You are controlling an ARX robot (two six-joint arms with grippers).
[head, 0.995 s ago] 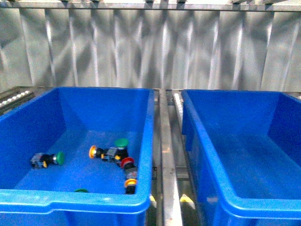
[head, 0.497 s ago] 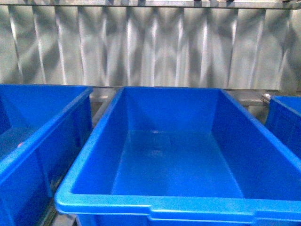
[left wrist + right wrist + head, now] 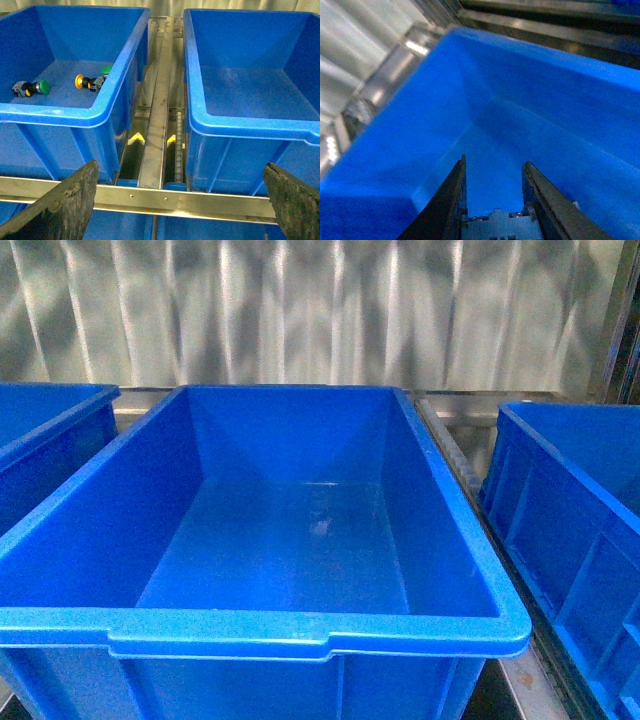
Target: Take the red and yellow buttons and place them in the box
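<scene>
Left pincer (image 3: 180, 200) hangs wide apart, its two dark worn fingers (image 3: 60, 205) at the near edge of the left wrist view with nothing between them. Just beyond them runs a metal crossbar (image 3: 165, 200), and past that a metal rail (image 3: 157, 120) goes away between two blue bins. On one side of that rail sits the bin with buttons (image 3: 65, 112): a green-capped button (image 3: 32, 88) lies on its side on the floor, well apart from an orange-faced button (image 3: 86, 81), and a second green cap (image 3: 106, 69) sits just beside that one, half hidden by the bin's wall. No red or yellow cap shows in this view. On the other side of the rail, the box (image 3: 250, 125) shows bare blue floor.

Over to the right pincer (image 3: 492, 192): its fingers (image 3: 447, 200) are closed on a button, looking down into a blue bin; this view is blurred.

Front view now: a large blue bin (image 3: 260, 625) fills the middle, interior bare. Parts of two more blue bins flank it, one at left (image 3: 50, 430), one at right (image 3: 560, 500). Behind everything stands a shiny corrugated metal wall (image 3: 320, 310).
</scene>
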